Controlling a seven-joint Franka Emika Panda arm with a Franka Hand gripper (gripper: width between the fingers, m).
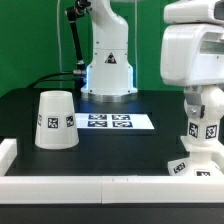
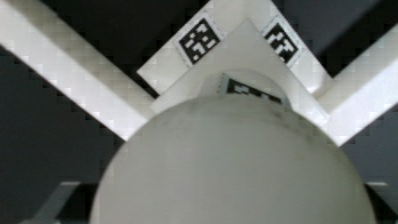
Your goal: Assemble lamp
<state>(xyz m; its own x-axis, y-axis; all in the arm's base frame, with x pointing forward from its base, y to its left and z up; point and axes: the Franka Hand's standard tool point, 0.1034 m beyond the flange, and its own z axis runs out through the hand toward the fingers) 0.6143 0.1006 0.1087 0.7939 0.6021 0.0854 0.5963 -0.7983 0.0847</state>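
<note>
Shade [image 1: 56, 120]: matte white tapered cup, mouth down, on the counter's [image 1: 100, 150] matte black top at the exterior view's left. Bulb [image 2: 222, 160]: smooth white, ball-shaped, over the blocky tagged base [image 1: 200, 122] at the right. Pincer: closed on the bulb. Marker board [image 1: 110, 122]: flat, mid-counter. Green backdrop.
</note>
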